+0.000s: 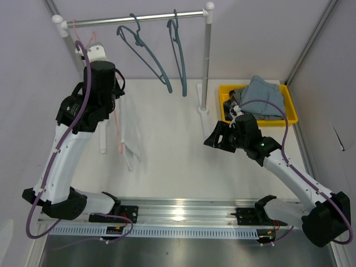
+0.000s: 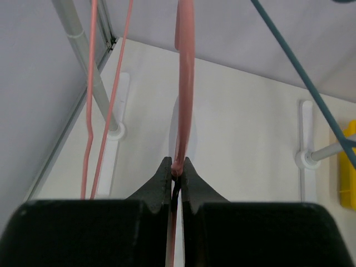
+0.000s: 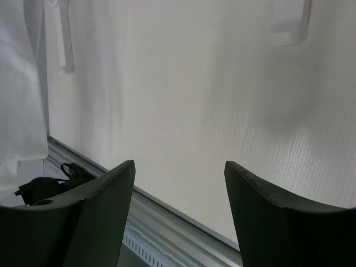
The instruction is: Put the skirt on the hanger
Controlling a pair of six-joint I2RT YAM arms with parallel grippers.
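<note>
My left gripper (image 1: 118,83) is raised near the rail's left end and is shut on a pink hanger (image 1: 118,129). In the left wrist view the fingertips (image 2: 178,164) pinch the pink hanger (image 2: 184,83), which runs straight up from them. A white skirt (image 1: 130,136) hangs from the hanger, below the gripper and above the table. My right gripper (image 1: 214,137) hovers low over the table's middle right, open and holding nothing. In the right wrist view the gripper (image 3: 179,164) stands wide over bare table, with the white skirt (image 3: 19,94) at the left edge.
A rail (image 1: 139,20) on a white post (image 1: 207,61) carries two blue hangers (image 1: 147,55) (image 1: 179,55). Thin pink wires (image 2: 92,111) hang at its left end. A yellow bin (image 1: 289,107) of grey-blue clothes (image 1: 264,94) stands at the back right.
</note>
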